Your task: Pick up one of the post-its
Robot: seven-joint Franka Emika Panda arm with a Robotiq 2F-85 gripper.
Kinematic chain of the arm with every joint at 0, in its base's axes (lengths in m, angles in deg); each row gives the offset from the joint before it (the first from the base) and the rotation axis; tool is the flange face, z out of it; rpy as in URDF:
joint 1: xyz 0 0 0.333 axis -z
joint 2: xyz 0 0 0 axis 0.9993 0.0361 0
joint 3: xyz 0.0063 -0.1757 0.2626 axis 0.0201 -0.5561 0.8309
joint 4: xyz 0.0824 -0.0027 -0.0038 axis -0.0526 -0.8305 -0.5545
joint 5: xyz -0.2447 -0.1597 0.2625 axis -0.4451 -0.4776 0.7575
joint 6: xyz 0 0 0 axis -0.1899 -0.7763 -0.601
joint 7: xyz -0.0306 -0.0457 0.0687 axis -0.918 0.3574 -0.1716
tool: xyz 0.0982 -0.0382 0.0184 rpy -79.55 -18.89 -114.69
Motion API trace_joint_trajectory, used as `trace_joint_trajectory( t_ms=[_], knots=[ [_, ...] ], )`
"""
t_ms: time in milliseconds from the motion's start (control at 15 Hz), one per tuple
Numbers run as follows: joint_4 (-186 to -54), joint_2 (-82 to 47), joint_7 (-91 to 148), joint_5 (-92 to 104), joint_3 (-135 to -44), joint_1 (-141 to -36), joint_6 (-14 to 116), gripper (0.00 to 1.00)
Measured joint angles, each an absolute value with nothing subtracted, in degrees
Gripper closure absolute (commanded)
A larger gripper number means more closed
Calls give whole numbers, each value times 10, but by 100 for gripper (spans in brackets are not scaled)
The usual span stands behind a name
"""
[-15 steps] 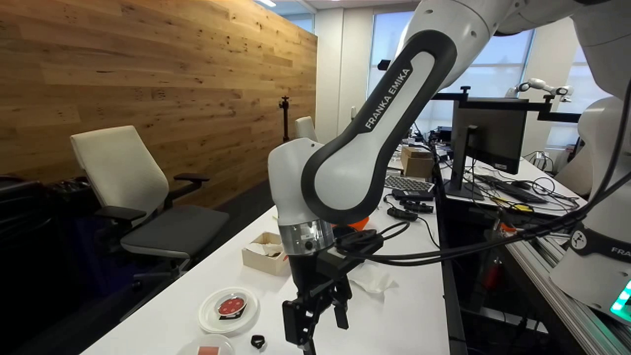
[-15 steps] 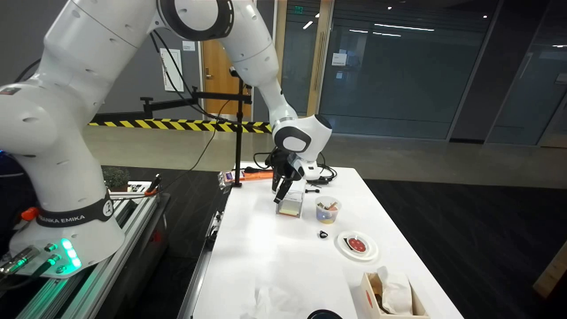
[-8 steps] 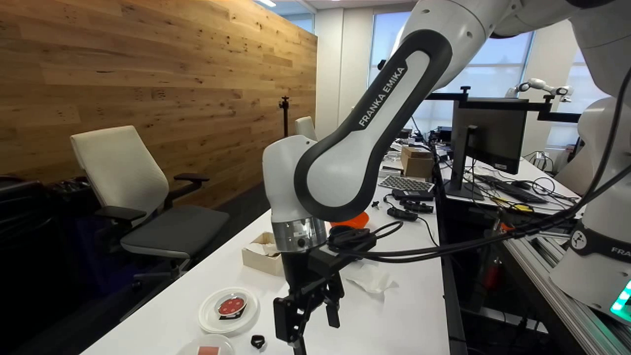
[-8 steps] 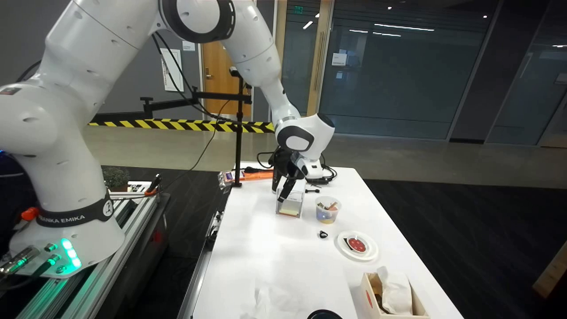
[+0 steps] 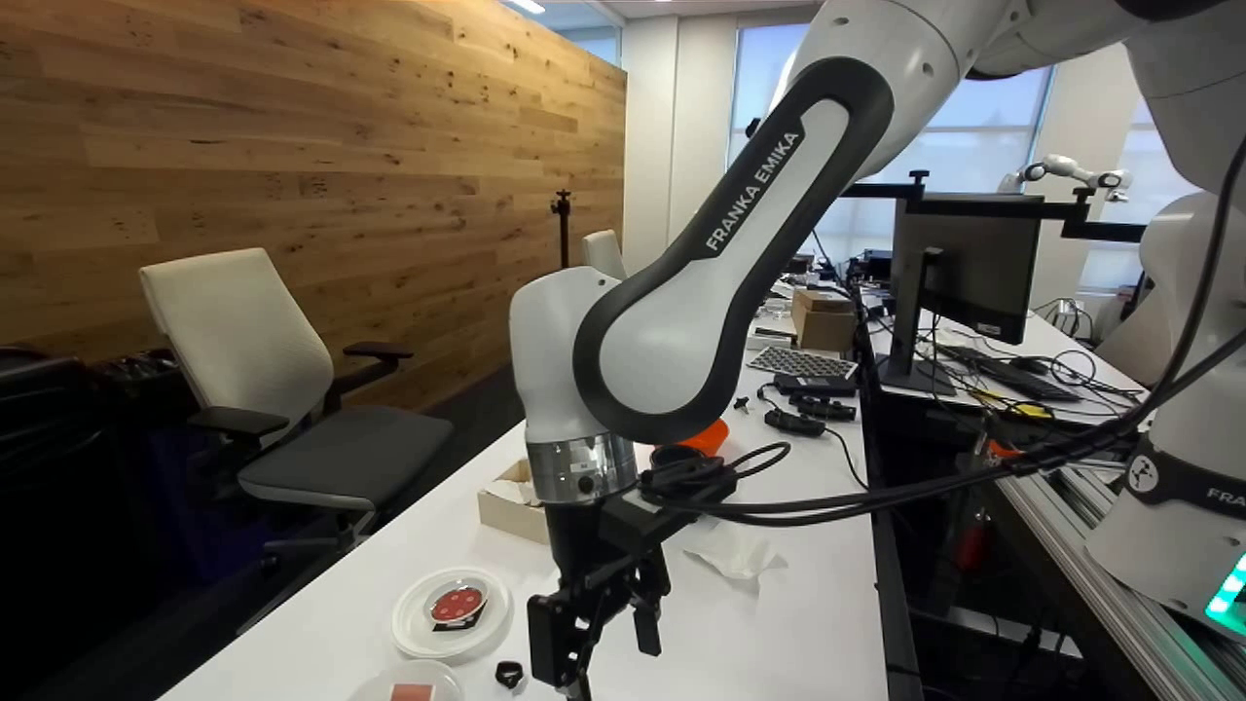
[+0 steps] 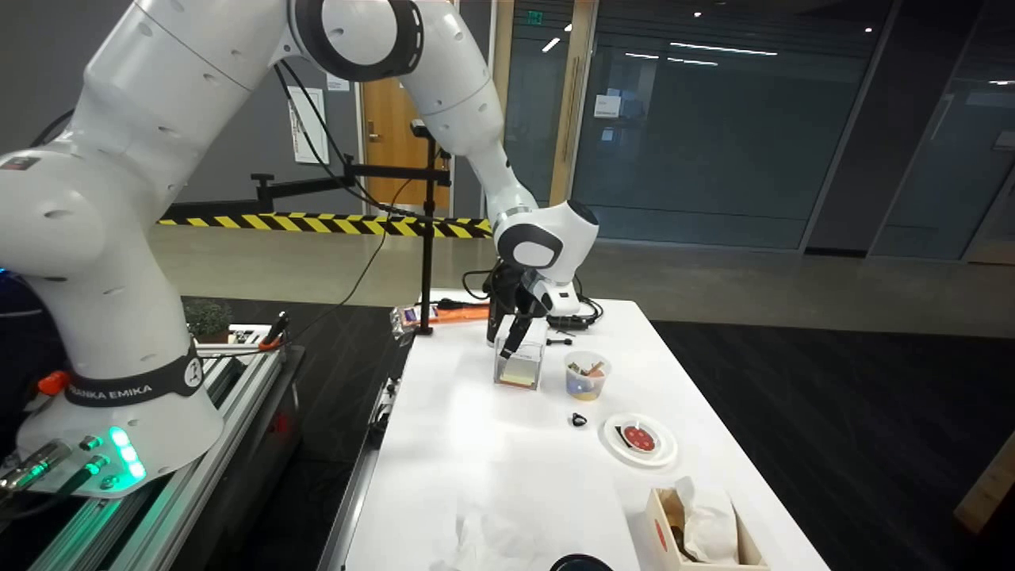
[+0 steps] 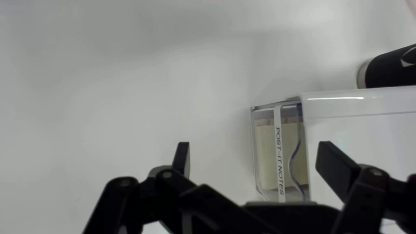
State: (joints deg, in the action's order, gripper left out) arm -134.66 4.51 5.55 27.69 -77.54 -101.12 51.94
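Lying inside the clear box (image 7: pixel 359 133), the post-its (image 7: pixel 265 156) show in the wrist view as a pale yellow stack. A strip (image 7: pixel 279 156) lettered POST-IT NOTES crosses in front of them, and how many sheets there are is hard to make out. The box is partly out of that view, and one side of it goes behind the gripper (image 7: pixel 256 156). Just beside the box is a black cylinder (image 7: pixel 386 70), also cut off; whether it stands or lies I can't tell. The cup (image 6: pixel 585 385), near the box in an exterior view, holds small pieces too jumbled to name.

The arm (image 6: pixel 468 119) arches up and over, then drops steeply toward the box, the gripper pointing down and, in an exterior view, overlapping part of the box. Its fingers (image 7: pixel 336 169) are spread well apart: in the wrist view one shows over the table (image 7: pixel 130 113) just beside the box's clear end, the other over the box's pale top. Whether either touches the box I can't tell.
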Motion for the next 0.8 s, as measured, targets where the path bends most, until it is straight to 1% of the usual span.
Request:
trace_joint_trajectory(
  t_ms=[200,333,600,800],
  knots=[
    [-1347,45,56,277,-775,-1010,521,0],
    [-1351,45,55,278,-776,-1010,565,0],
    [-1375,45,53,279,-778,-1012,694,0],
    [-1394,44,59,278,-777,-1015,707,0]
  ],
)
